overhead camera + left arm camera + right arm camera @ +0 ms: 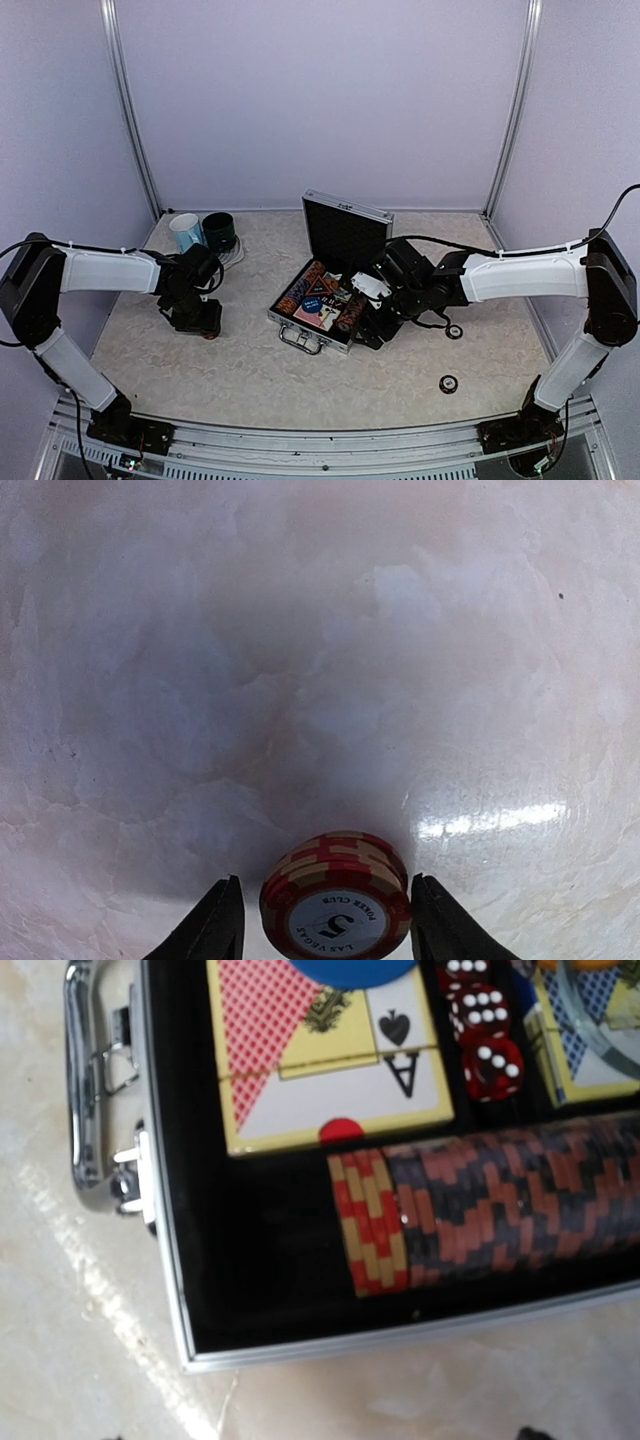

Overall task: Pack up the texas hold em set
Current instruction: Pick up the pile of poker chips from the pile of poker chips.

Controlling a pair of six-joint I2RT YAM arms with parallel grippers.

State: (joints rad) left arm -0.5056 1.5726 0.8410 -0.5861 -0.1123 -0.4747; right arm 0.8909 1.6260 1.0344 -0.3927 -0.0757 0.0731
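blue button [350, 970] cut by top edge | blue-backed deck [580, 1065] and chip row [520, 1200] cut by right edge | chip stack [335, 900] base cut off | round piece [449, 383] near table [250, 370] right edge: unidentifiable

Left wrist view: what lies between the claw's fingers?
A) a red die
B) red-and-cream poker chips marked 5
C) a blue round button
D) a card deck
B: red-and-cream poker chips, the top face marked 5, sit on the table between the fingers of the left claw.
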